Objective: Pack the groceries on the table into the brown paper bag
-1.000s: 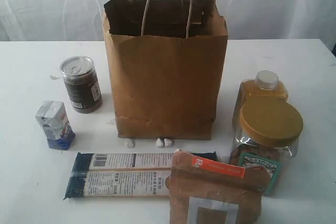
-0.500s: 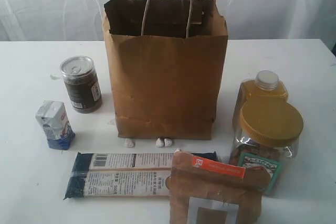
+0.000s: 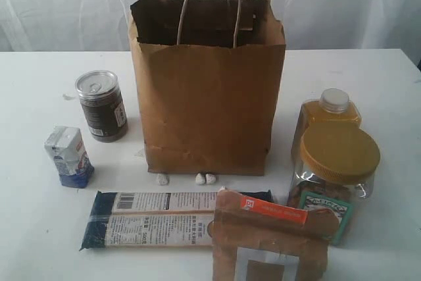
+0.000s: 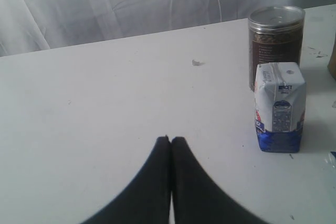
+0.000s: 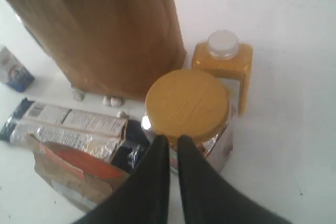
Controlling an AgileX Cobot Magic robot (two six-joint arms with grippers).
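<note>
Under the right gripper [image 5: 172, 139] tips: gold-lidded clear jar [image 5: 187, 103], upright, lid on. Jaws stand a sliver apart with nothing between them. Orange juice bottle [image 5: 223, 59] sits just beyond the jar from this gripper; touching or not, can't tell. Brown paper bag [image 5: 105, 30] is further ahead and off to one side, upright. Long dark-blue packet [image 5: 68, 124] and brown pouch with orange strip [image 5: 73, 174] lie beside the jar, on the bag's side of the gripper.

Left gripper [image 4: 170, 139]: fingers pressed together, empty, low over bare table [image 4: 105, 103]. Small white-blue carton [image 4: 279, 106] is close ahead and aside, dark can [image 4: 275, 40] right behind it.

My read: all six items are on the table, so we're at the first pick, right arm lined up on the jar. Next move needs much wider jaws, since the lid far exceeds the present gap. Then descend, grip, lift clear of the bag's ragged top edge and lower in. Mind the bottle alongside.
</note>
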